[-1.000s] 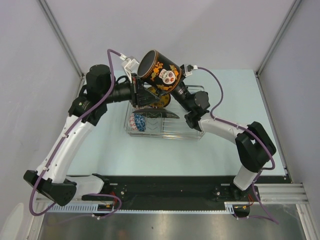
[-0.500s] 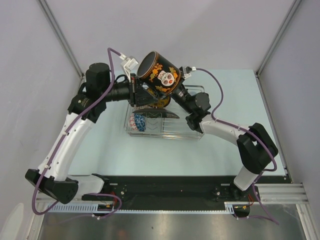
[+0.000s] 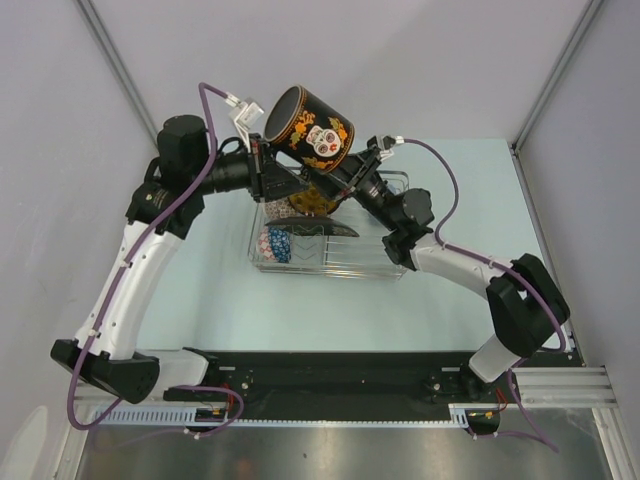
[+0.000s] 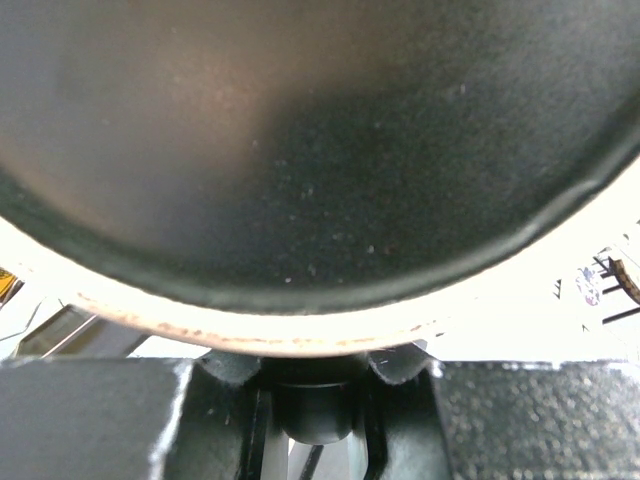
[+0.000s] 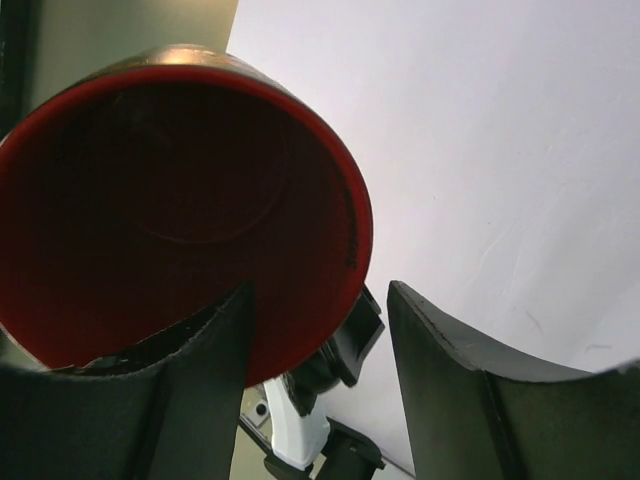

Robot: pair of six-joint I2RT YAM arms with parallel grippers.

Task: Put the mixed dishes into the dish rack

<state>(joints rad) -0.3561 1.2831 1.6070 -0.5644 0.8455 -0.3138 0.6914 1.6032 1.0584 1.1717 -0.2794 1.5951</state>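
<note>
Mug (image 3: 308,132): black outside with a skull and orange motifs, red inside; it is hanging in the air above the far end of the dish rack, lying tilted with its base pointing up and to the left and its mouth facing down toward the right arm.
Mug, left wrist view (image 4: 320,150): its dark flat base is filling most of the view, with a pale worn edge running just above the gripper.
Mug, right wrist view (image 5: 170,200): the red interior is facing the camera, rim fully round.
Left gripper (image 3: 268,170): it is gripping the mug from the left at a narrow setting and carrying it; the exact part it is clamping is hidden. In its own wrist view the left gripper (image 4: 315,385) is sitting tight under the mug's base.
Right gripper (image 5: 320,300): the jaws are standing well apart with nothing gripped. The mug's rim is passing between the two fingers (image 5: 200,370); whether either one is touching the rim cannot be told.
Right gripper, top view (image 3: 345,178): it is pointing up at the mouth of the mug.
Dish rack (image 3: 330,272): silver wire basket, sitting on the table (image 3: 200,290) below both grippers.
Rack contents: a blue-patterned bowl (image 3: 277,243) is sitting at the left end; a dark plate (image 3: 325,208) with a yellow motif is sitting near the middle, partly hidden by the arms.
</note>
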